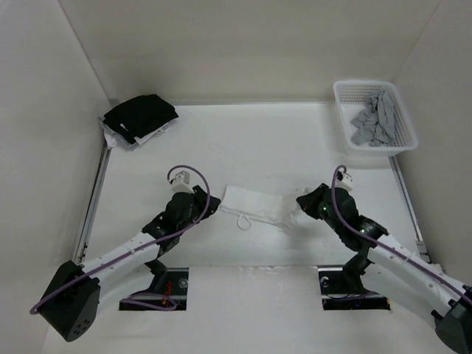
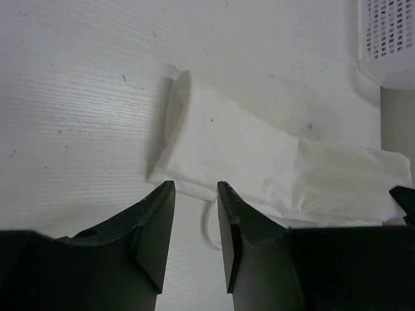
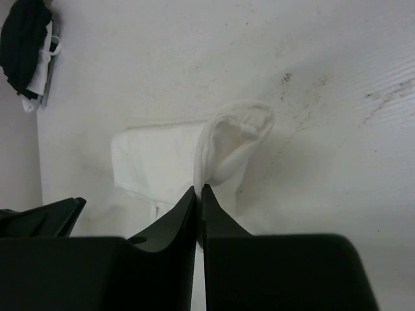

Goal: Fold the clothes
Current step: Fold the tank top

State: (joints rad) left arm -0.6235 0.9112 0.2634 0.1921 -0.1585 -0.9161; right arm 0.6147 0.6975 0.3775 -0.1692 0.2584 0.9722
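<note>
The white top [image 1: 254, 205] lies bunched into a long strip in the middle of the desk [image 1: 258, 140], between the two arms. The right hand [image 3: 200, 189] is pinched almost closed on a raised fold at the top's right end. The left hand [image 2: 194, 188] stands partly open at the left end, holding nothing, with a thin strap [image 2: 209, 227] showing between its fingers. A basket [image 1: 365, 83] with a grey garment [image 1: 375, 122] sits at the far right corner, and black clothes [image 1: 140, 114] at the far left.
</note>
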